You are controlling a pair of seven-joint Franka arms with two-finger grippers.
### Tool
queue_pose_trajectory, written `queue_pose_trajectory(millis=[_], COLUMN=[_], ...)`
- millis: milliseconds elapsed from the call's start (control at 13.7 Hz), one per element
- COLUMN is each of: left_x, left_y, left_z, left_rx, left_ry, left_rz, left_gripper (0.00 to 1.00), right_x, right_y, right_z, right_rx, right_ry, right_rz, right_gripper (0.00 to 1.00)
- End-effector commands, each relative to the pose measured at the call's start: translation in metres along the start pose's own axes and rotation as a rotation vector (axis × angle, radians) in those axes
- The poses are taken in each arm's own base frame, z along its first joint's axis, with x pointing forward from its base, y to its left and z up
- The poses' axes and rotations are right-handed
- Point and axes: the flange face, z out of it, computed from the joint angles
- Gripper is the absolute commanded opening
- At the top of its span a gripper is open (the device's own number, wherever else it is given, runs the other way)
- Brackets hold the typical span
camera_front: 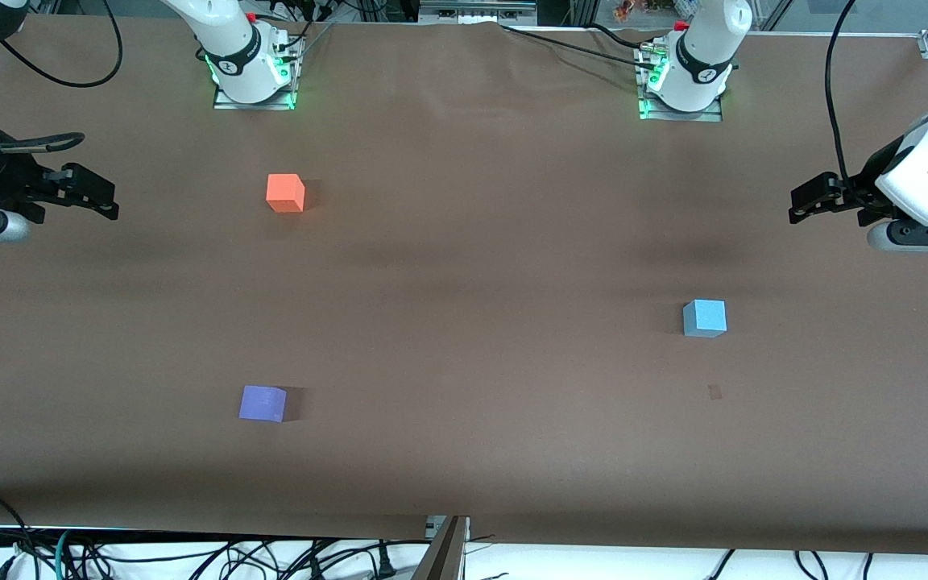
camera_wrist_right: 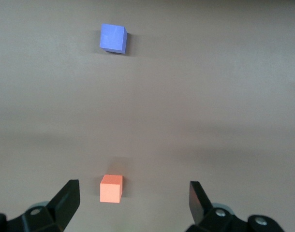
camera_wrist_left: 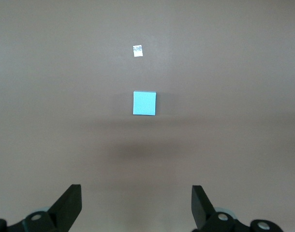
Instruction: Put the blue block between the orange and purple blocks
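The blue block sits on the brown table toward the left arm's end; it also shows in the left wrist view. The orange block and the purple block sit toward the right arm's end, well apart, the purple one nearer the front camera. Both show in the right wrist view, orange and purple. My left gripper is open and empty, up over the left arm's end of the table. My right gripper is open and empty, up over the right arm's end.
A small patch of tape lies on the table a little nearer the front camera than the blue block, also in the left wrist view. Cables hang below the table's front edge. The arm bases stand along the back edge.
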Motion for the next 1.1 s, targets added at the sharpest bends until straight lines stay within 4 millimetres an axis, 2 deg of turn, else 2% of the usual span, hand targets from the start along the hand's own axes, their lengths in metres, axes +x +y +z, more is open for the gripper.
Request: queue_pose_trajectory(millis=[0,73,365,1022], left_x=[-0.002,0.0,0.001,0.005], left_y=[-0.002,-0.006,0.001,-0.006], left_z=[0.0,-0.006,-0.005,0.005], left_rx=[0.015,0.009,0.014,0.024], left_ry=[0.011,0.026,0.026,0.007], left_rz=[0.02,0.019,0.029,0.014], left_gripper=[1.0,1.0,1.0,1.0], right_x=[0.0,0.001,0.003,0.006], right_y=[0.002,0.002,-0.002,0.0], right_z=[-0.001,-0.001,0.001,0.004], right_rx=[0.018,0.019,0.04,0.038], right_ry=[0.006,0.007,0.013,0.009], right_rz=[-0.002,0.0,-0.004,-0.003], right_gripper=[1.0,1.0,1.0,1.0])
